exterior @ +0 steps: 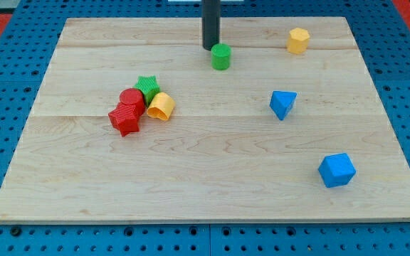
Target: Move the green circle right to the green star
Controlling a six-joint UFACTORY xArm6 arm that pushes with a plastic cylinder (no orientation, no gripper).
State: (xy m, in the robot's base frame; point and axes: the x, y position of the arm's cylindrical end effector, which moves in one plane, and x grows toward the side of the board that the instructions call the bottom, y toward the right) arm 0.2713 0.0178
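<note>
Two blue blocks lie to the right: a cube (337, 170) lower right, a triangular one (282, 104) above. Two green, two red, two yellow: green circle (221, 56) upper centre touching my tip (211, 47); green star (147, 87) centre-left with red circle (132, 99), red star (124, 119), yellow half-round (161, 107); yellow hexagon (298, 40) upper right. No jaws: a bare rod.

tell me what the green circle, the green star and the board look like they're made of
Green circle: probably plastic, matte, with fine ridges on its sides, possibly 3D-printed. Green star: the same ribbed green look, likely the same plastic, partly hidden by the red blocks. Board: pale wood, going by visible grain and plank seams, with a smooth low-sheen finish. My tip sits just beside the circle, toward the view's upper left.
</note>
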